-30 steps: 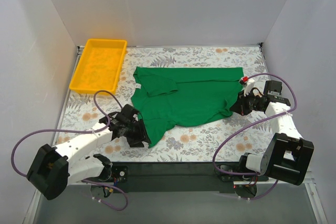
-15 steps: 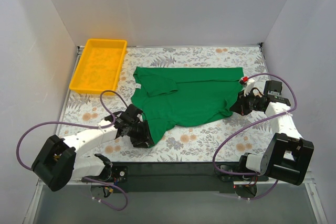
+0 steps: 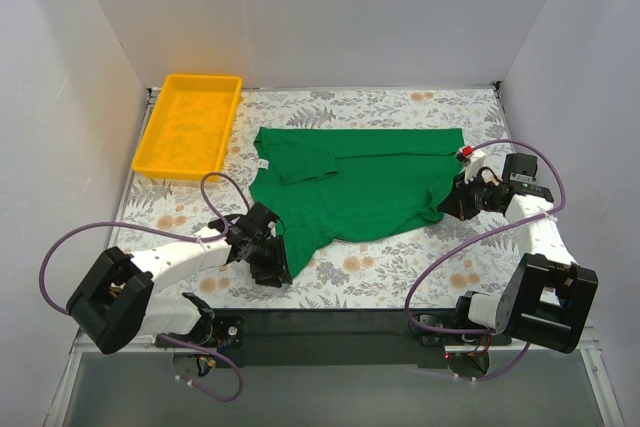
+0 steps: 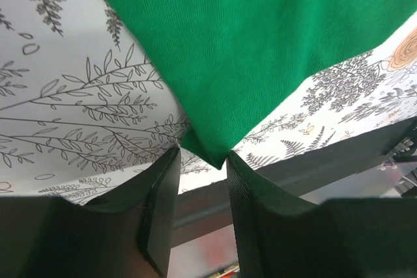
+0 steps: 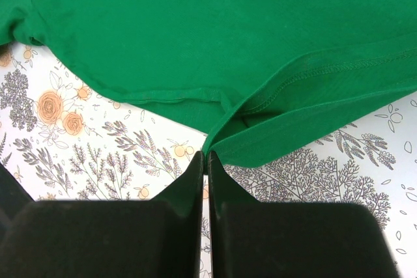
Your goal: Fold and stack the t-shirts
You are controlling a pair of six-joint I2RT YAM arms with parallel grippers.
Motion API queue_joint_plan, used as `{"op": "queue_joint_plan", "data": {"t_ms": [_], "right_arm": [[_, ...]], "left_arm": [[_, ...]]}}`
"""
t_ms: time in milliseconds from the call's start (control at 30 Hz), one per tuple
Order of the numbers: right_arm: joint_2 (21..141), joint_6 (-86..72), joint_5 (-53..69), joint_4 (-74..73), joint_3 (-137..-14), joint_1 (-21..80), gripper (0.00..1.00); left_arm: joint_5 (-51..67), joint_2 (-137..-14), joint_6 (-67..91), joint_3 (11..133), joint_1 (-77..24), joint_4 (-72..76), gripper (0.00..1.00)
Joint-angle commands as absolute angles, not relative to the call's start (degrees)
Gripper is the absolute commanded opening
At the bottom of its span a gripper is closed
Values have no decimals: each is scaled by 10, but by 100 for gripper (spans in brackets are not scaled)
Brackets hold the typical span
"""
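Between the tips of the left pincer pokes one corner of the green t-shirt, jaws parted, not squeezing it. Over at the right pincer, it's clenched on a hem fold. Ahead of both, the cloth lies spread on the floral worktop.

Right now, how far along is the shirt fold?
Done: the shirt lies spread flat, with one sleeve folded over its body. In hand: the right gripper is shut, apparently pinching the right hem corner. The left gripper stands open around the near-left corner and is not yet pinching. Left: close that grip, fold the body over, then stack.
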State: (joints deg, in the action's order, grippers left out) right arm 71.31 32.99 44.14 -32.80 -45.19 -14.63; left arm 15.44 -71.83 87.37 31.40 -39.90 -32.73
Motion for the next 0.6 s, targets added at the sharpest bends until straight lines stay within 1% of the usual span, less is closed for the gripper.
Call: {"op": "queue_joint_plan", "data": {"t_ms": [0,300,567], "right_arm": [[712,334,461,-321,-452,-149,1],[713,334,461,-320,-451,-149,1],[714,334,461,-321,-451,-149,1]], "left_arm": [[118,-722,872,334,-411,-343,33],[91,-754,867,355,-431,-337,33],[48,-742,860,389,-439,-395,34]]}}
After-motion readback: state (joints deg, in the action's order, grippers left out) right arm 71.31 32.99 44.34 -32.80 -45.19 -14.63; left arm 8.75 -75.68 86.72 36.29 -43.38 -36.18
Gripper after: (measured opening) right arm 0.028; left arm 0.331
